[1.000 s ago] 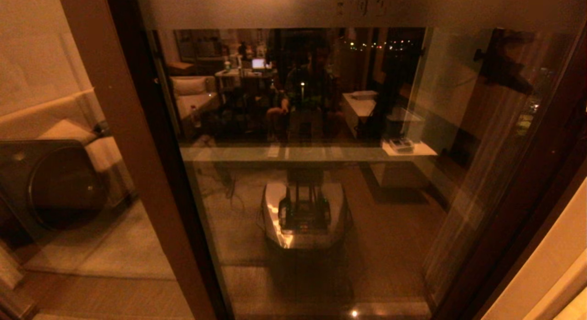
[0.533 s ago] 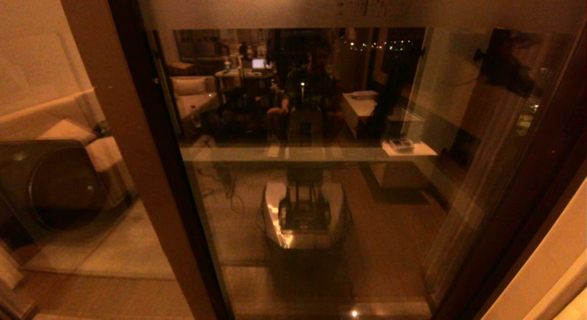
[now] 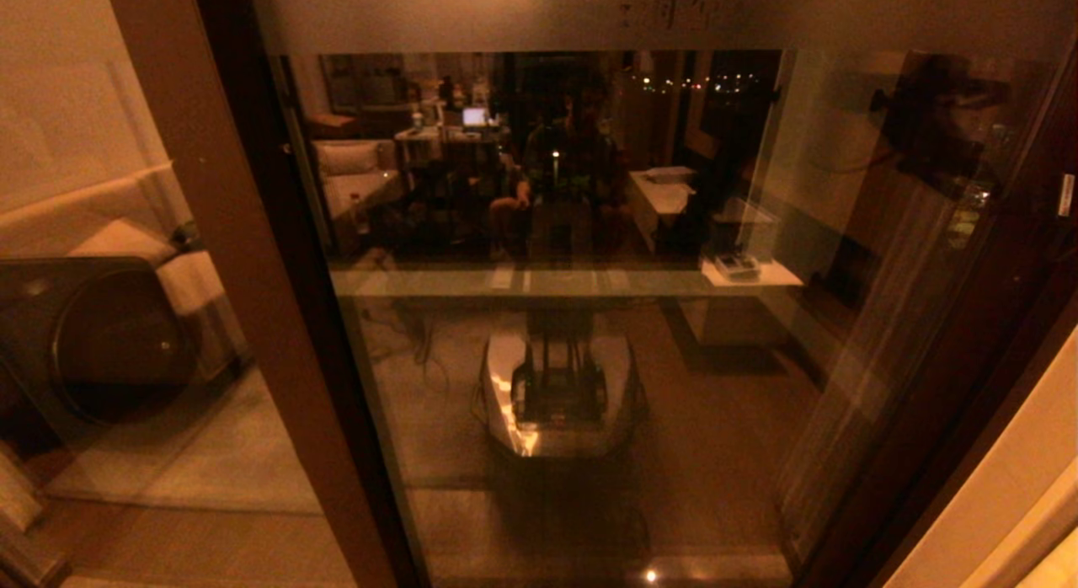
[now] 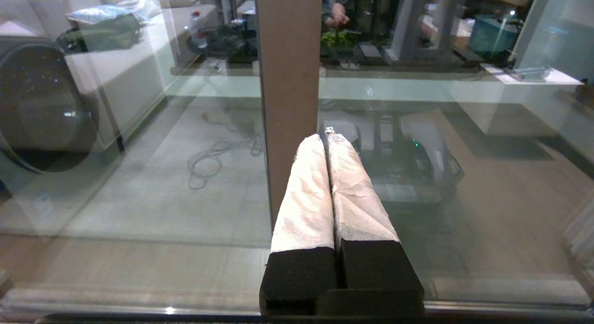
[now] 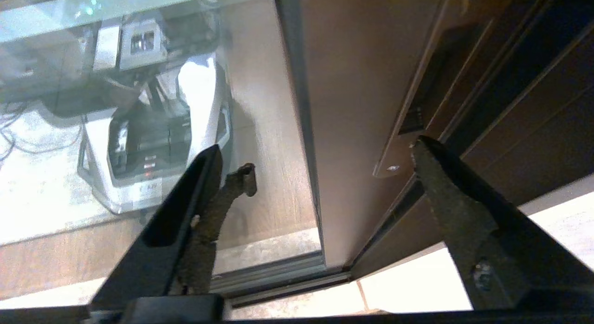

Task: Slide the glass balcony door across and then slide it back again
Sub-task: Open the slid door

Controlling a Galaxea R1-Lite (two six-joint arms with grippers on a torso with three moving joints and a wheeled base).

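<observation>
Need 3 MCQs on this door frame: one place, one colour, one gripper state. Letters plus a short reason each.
1. The handle slot lies nearest which of these?
A. right gripper
B. left gripper
C. washing machine

2. What colour is the door frame?
A. white
B. brown
C. green

3. How do the grippers stand?
A. both open
B. both shut
C. left shut, right open

Answers:
1 A: in the right wrist view the slot sits just past one finger of the right gripper.
2 B: the stile is brown in both wrist views.
3 C: the left gripper has its wrapped fingers pressed together, and the right gripper's fingers are spread wide, gripping nothing.
</observation>
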